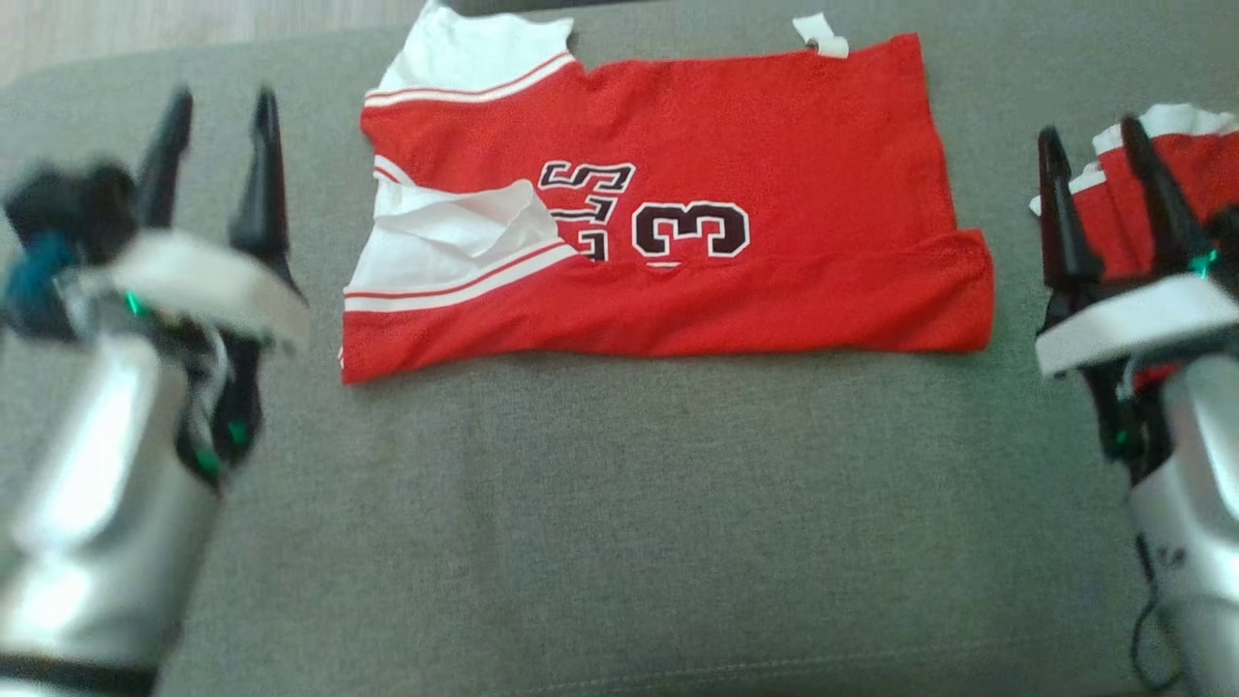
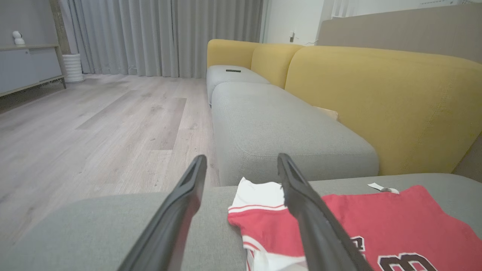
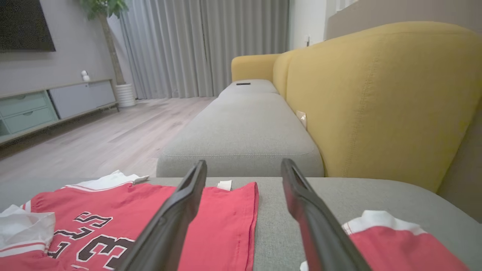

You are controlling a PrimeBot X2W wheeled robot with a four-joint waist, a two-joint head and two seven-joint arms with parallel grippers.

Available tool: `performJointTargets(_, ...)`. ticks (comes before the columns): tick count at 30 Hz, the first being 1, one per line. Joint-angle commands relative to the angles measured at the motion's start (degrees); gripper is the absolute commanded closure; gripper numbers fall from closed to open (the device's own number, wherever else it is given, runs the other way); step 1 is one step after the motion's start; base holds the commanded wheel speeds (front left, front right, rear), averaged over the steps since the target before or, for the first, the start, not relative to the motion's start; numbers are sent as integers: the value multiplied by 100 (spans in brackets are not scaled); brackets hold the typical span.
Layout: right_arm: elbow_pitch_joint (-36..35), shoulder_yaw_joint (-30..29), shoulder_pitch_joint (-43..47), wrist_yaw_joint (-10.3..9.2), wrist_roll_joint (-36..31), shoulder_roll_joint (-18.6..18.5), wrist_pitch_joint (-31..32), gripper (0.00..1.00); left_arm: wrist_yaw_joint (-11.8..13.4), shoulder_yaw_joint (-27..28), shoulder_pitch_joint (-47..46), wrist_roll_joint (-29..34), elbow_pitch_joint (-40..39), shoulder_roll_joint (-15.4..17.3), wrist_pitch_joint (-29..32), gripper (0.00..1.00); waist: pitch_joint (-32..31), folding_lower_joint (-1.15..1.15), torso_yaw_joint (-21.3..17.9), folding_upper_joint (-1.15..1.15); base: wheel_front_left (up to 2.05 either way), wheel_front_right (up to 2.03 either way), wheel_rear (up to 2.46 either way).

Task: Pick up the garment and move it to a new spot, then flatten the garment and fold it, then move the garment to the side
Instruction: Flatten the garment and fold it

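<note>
**couch_lurker:** So where's the garment at right now?

**foldwatch:** Red jersey, lying spread out on the grey seat cushion, in the far half of it, number 3 facing up. White sleeve bits are bunched at its left end, and a small white tag sticks off the far edge.

**couch_lurker:** Anything got hold of it?

**foldwatch:** Nope. The left gripper sits just off the jersey's left end, fingers pointing away from the robot and spread wide, nothing between them. Same deal for the right gripper off the right end: fingers apart, empty. Neither touches the cloth. The left one's pretty blurry in the head view, so I can't tell if it's hovering or brushing the cushion.

**couch_lurker:** Room to move?

**foldwatch:** Loads on the near side, bare grey cushion from the jersey's near edge all the way toward the robot. Far side is tight: the white corner reaches about the cushion's edge, with wooden floor beyond. On the right, a second red-and-white garment lies right behind the right gripper's fingers, with a strip of bare cushion between it and the jersey. A yellow backrest rises on the right of both wrist views.
</note>
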Motion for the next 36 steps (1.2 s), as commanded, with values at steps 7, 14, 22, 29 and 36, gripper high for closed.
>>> performJointTargets(7,-973,-656,1006,-5,-574,712,-149,0,-76,1326,1518,741,-1079,-648,-37,0,-312,1,-10,0,0,0,0)
performJointTargets(14,-1215,-836,1450,-5,-895,1119,-157,0,-473,1612,2075,1241,-841,-1116,-38,0,-348,1,-56,0,0,0,0)
performJointTargets(22,-1358,-801,1379,-5,-1007,1143,-73,0,-678,1723,1855,1556,-48,-1251,-37,0,-149,1,-181,0,0,0,0)
performJointTargets(29,-1451,-745,1318,-5,-999,1136,8,0,-687,1633,1403,1624,950,-1197,101,0,48,1,-301,0,0,0,0)
performJointTargets(36,-1479,-699,1278,-5,-1018,1140,29,0,-780,1523,900,1674,1877,-1083,306,0,217,1,-402,0,0,0,0)
